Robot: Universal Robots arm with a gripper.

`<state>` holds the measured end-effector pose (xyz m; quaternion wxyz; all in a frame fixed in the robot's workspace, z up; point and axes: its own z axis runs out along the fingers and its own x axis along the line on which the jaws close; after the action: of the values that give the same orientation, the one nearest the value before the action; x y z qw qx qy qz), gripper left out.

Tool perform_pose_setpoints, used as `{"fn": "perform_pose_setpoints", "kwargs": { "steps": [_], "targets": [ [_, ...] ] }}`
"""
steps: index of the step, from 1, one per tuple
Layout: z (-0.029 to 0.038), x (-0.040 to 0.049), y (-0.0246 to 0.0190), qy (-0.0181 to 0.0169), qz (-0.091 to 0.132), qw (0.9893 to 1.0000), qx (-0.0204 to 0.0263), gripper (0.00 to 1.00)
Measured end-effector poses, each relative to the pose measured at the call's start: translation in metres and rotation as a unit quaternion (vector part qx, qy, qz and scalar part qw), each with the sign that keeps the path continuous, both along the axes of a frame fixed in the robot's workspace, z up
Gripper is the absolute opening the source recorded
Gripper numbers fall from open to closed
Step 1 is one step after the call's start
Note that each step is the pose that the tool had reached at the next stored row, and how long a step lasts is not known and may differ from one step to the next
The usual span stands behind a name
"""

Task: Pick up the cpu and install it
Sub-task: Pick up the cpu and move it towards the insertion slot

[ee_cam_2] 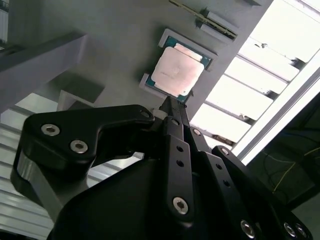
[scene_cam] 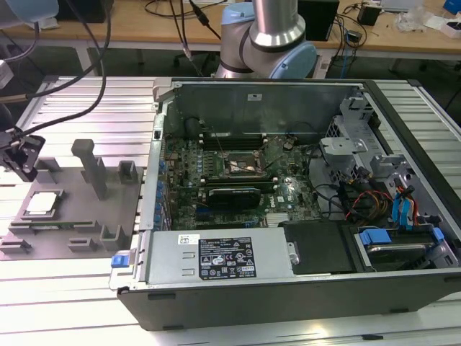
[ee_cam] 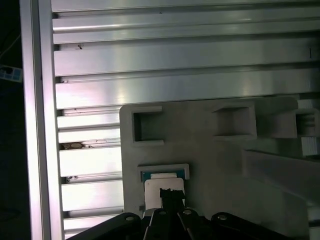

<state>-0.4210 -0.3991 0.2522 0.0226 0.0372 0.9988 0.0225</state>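
The cpu (scene_cam: 42,204) is a small square chip with a silvery top, lying flat in a recess of the grey fixture plate (scene_cam: 79,216) at the exterior view's left. It appears in both wrist views (ee_cam_2: 177,72) (ee_cam: 161,186), just beyond the fingertips. My black gripper (scene_cam: 26,171) hovers a little above the chip, apart from it. Its fingers meet at a narrow tip (ee_cam_2: 171,104) (ee_cam: 171,193), shut, with nothing between them. The open computer case (scene_cam: 288,288) holds the motherboard with its socket (scene_cam: 245,164).
Grey posts (scene_cam: 90,166) and small blocks stand up from the fixture plate near the chip. The plate rests on a ribbed aluminium table (ee_cam: 175,85). Black cables (scene_cam: 72,108) hang over the table's far left. The arm's base (scene_cam: 266,36) stands behind the case.
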Motion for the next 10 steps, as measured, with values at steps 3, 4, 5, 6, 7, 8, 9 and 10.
{"fn": "perform_pose_setpoints", "kwargs": {
  "steps": [3,4,5,6,7,8,9,10],
  "targets": [
    [-0.0041,-0.0013,-0.0042,0.0000,0.000,1.0000,0.0000,0.11],
    [-0.0052,-0.0015,-0.0050,0.0000,0.000,1.0000,0.0000,0.11],
    [-0.0071,-0.0016,-0.0060,-0.0001,0.000,1.0000,0.0000,0.11],
    [-0.0080,-0.0018,-0.0067,0.0000,0.000,1.0000,0.0000,0.11],
    [-0.0098,-0.0019,-0.0078,0.0000,0.000,1.0000,0.0000,0.11],
    [-0.0109,-0.0021,-0.0086,0.0000,0.000,1.0000,0.0000,0.11],
    [-0.0121,-0.0022,-0.0095,0.0000,0.000,1.0000,0.0000,0.11],
    [-0.0134,-0.0023,-0.0105,0.0000,0.000,1.0000,0.0000,0.11]
  ]
}}
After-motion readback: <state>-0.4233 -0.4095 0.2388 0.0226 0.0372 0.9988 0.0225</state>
